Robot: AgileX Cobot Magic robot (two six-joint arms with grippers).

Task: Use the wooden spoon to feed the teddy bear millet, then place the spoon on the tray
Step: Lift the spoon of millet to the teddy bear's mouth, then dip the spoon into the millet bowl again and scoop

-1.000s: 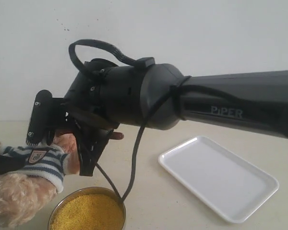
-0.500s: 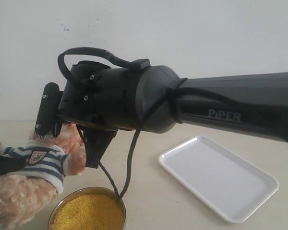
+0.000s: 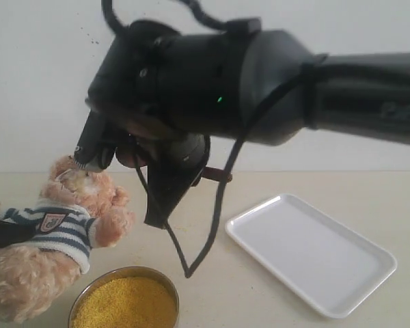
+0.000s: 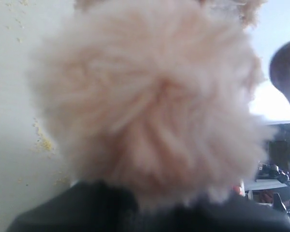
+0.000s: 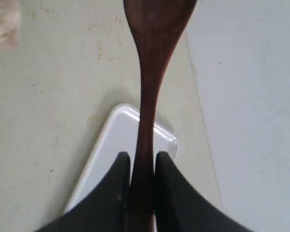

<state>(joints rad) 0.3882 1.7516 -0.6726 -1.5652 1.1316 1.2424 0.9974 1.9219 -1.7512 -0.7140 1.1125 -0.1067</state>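
Rising, the black right arm (image 3: 273, 75) is moving toward the flat white rectangular tray (image 3: 314, 254), away from the fluffy tan striped-shirt teddy bear (image 3: 78, 205) beside the yellow millet grains (image 3: 123, 306). The right hand (image 5: 142, 159) is pinching the slim reddish-brown wooden spoon (image 5: 147, 96) near the bear's head; its thin handle may be twisting loose. The left hand (image 3: 1, 234) is gripping the bear.

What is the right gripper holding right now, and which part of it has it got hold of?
The right gripper holds the wooden spoon. Its jaws are pinched on the thin handle, well back from the spoon's bowl.
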